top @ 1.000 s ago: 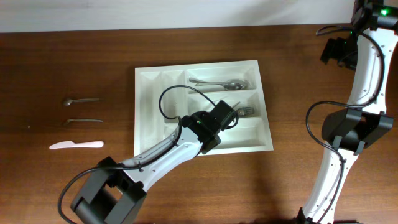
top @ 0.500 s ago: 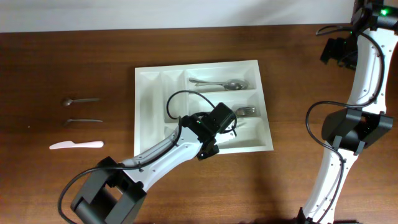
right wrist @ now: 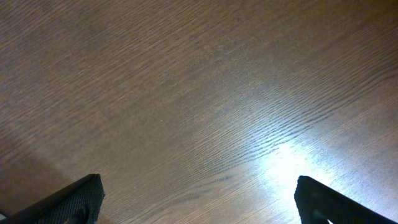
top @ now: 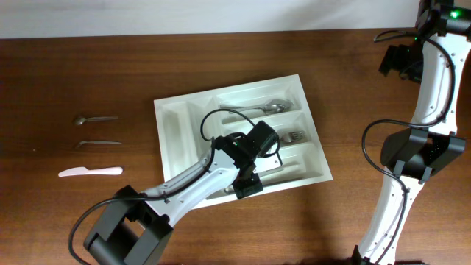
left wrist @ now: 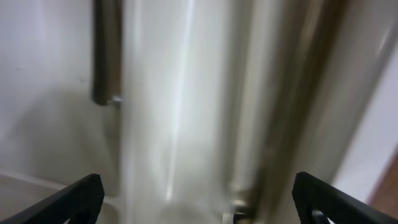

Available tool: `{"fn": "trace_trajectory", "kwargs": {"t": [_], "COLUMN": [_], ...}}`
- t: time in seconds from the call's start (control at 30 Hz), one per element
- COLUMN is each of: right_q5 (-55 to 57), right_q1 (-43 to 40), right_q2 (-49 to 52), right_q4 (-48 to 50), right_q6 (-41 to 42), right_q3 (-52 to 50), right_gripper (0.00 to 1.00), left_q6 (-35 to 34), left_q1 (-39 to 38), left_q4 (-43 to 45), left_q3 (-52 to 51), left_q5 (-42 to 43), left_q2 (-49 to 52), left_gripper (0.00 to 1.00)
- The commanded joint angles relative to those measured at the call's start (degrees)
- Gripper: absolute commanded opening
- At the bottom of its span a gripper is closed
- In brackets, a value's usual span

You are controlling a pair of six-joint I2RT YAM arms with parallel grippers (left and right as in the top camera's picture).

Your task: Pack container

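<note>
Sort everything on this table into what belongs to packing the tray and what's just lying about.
Job: container, packed spoon, packed fork, loose spoon, loose metal utensil, white knife.
Lying about: only the idle right gripper, over the table.

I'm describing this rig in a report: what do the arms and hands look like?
The left arm and right arm have white shells, black joints and looping black cables. A green light glows atop the right arm. The left hand and right hand have black fingers.

The knife [top: 90,171] lies left of the container [top: 171,136] (spoon [top: 254,110] inside).
</note>
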Motion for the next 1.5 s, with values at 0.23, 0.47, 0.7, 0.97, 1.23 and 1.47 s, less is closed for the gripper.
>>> {"fn": "trace_trajectory", "kwargs": {"t": [0.23,0.47,0.7,0.97,1.23,1.47], "right_q5": [0.90,0.90,0.90,0.90,0.90,0.90], "right_q1": [0.28,0.28,0.28,0.28,0.28,0.28], "right_q2": [0.48,0.48,0.48,0.48,0.48,0.48], "right_q4": [0.00,0.00,0.00,0.02,0.00,0.00], "right_q6": [-0.39,-0.39,-0.39,-0.39,-0.39,-0.39], "right_q3": [-0.13,-0.13,-0.13,-0.13,-0.13,-0.13], "right_gripper": [0.99,0.99,0.99,0.99,0.99,0.99], "left_q6": [-14.32,-46.62,-91.62,-106.86,-110.79,-110.55], "left_q1": [7.15,21.70,41.66,54.03,60.04,63.54], "left_q4": [2.23,-0.94,-20.46,-23.93,-28.11,-26.51], "left_q3": [6.69,10.58,10.08,10.08,10.08,10.08], "left_q5": [-4.22,-4.26,8.24,8.17,8.72,5.64], "left_q2": [-2.82,-11.85,-12.79,-9.05,0.96,6.62], "left_gripper": [0.99,0.99,0.99,0.99,0.99,0.99]}}
